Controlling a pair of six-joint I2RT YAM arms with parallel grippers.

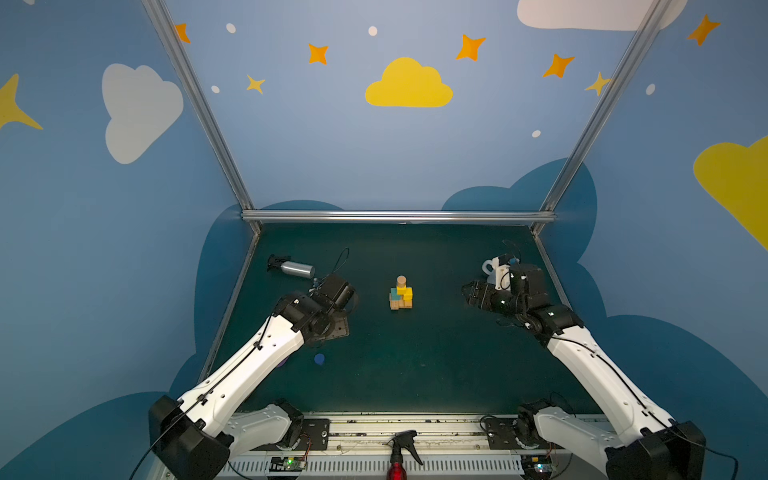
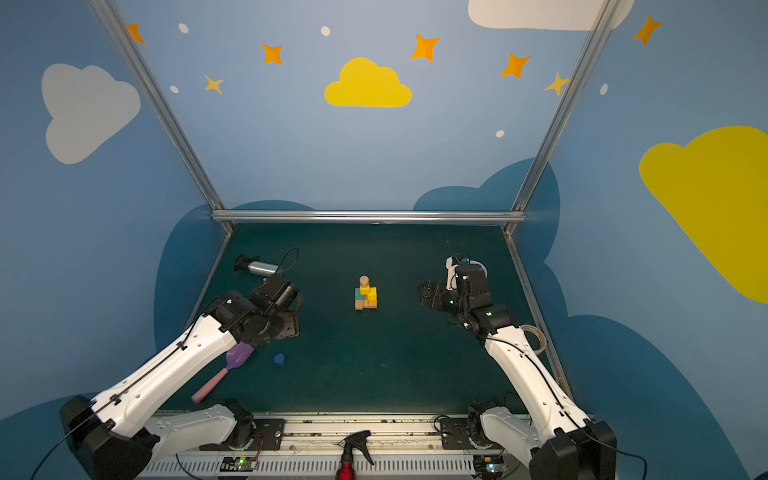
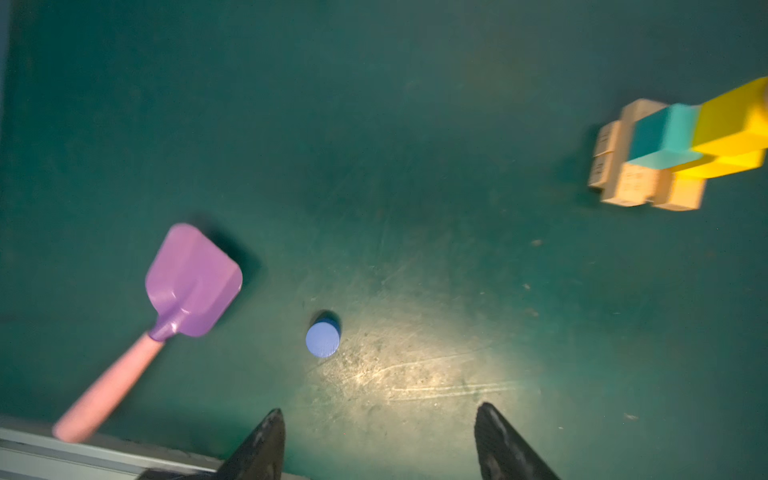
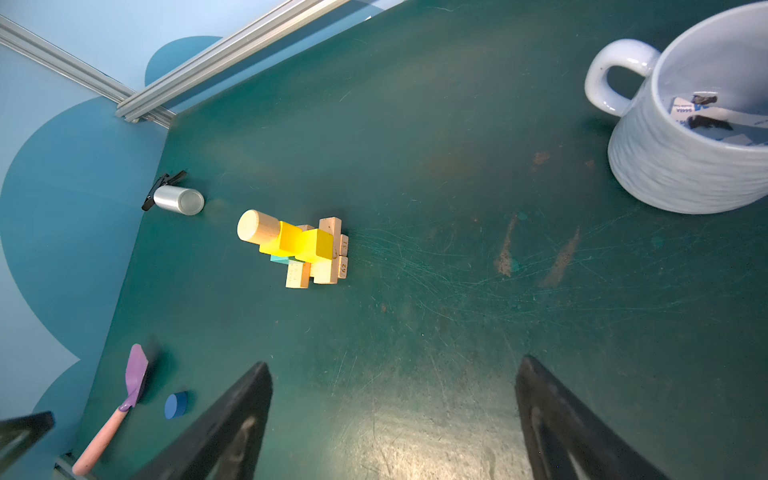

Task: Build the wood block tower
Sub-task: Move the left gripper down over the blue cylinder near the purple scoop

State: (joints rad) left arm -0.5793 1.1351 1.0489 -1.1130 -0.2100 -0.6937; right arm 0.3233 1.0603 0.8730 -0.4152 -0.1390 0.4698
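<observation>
On the surface [image 1: 415, 365], the tower [image 1: 401, 294] ends in a tan cylinder [image 1: 401, 282]; the blue cylinder [image 3: 322, 340] sits apart; left tool [image 3: 380, 409] and right tool [image 4: 395, 360] gape empty.

In the middle of both top views, on the table [image 1: 415, 374]: the tower [image 1: 401, 294], with the top cylinder [image 1: 401, 281] as highest piece. Lower left of it, well apart: the loose cylinder [image 1: 319, 359]. Just left of that, in a top view: the toy shovel [image 2: 225, 370], partly under the left arm. Upper left: the silver bottle [image 1: 293, 267], on its side. Upper right: the mug [image 1: 494, 272], behind the right arm.
</observation>
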